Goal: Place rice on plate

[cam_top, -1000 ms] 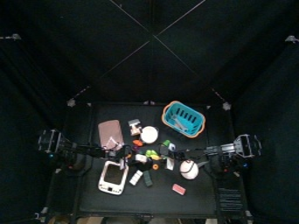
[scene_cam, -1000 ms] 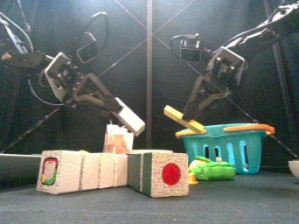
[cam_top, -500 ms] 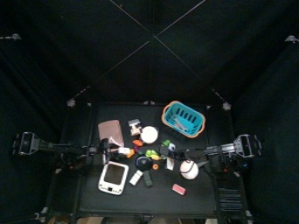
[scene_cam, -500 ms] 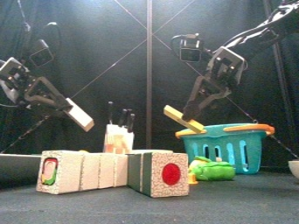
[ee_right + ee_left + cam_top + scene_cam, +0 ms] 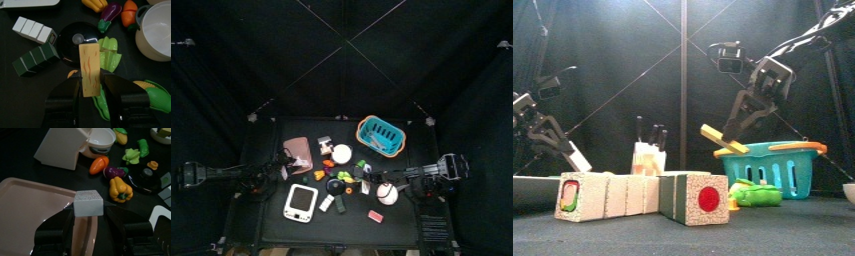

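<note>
The rice (image 5: 87, 202) is a white cube held between the jaws of my left gripper (image 5: 88, 212). It hangs over the near rim of the pink plate (image 5: 30, 203); whether it touches the plate I cannot tell. From the front, the left gripper (image 5: 572, 158) sits low at the left with the white block in it. From above, the plate (image 5: 298, 152) lies at the table's left. My right gripper (image 5: 91, 85) is shut on a tan, yellow-edged slice (image 5: 89, 62) and hangs above the table's middle right (image 5: 731, 130).
A teal basket (image 5: 381, 133) stands at the back right, with a white bowl (image 5: 341, 153) and toy vegetables (image 5: 119, 187) mid-table. A white toy cooktop lies front left. Green and white sushi blocks (image 5: 633, 195) lie just in front of mid-table. A beige box (image 5: 63, 148) stands beside the plate.
My left arm has swung back to the left with the rice, low over the plate. The right arm has held still.
</note>
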Robot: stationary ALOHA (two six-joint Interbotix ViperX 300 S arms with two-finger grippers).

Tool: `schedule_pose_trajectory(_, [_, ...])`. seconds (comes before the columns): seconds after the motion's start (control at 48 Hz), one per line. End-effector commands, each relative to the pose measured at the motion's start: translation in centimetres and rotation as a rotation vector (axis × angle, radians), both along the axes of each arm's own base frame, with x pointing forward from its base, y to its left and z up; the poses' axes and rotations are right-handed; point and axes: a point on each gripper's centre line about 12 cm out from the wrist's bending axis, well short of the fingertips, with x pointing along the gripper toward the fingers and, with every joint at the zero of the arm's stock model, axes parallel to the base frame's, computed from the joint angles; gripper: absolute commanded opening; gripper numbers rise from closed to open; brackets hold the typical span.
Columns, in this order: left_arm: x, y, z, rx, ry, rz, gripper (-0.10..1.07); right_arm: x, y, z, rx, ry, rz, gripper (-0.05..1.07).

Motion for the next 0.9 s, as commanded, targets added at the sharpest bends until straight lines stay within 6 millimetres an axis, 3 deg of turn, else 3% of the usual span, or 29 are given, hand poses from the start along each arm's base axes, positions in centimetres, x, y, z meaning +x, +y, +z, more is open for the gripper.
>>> schedule_pose_trajectory(0.0, [0.32,0.8,0.7,-0.005,-0.022,0.044,0.43,0.45,-0.14,1.03,-0.003,-0.034,0.001,0.5])
schedule_pose_trajectory(0.229, [0.19,1.09,0.55,-0.026,0.0,0.067,0.46,0.59,-0.2,1.08,-0.004,-0.036,0.0,0.5])
schedule_pose_trajectory(0.625, [0.13,1.14,0.46,-0.044,0.004,0.079,0.72,0.65,-0.31,1.23,-0.007,-0.04,-0.001,0.5])
schedule_pose_trajectory(0.875, [0.12,1.09,0.41,-0.051,0.006,0.081,0.76,0.65,-0.31,1.23,-0.007,-0.04,-0.001,0.5])
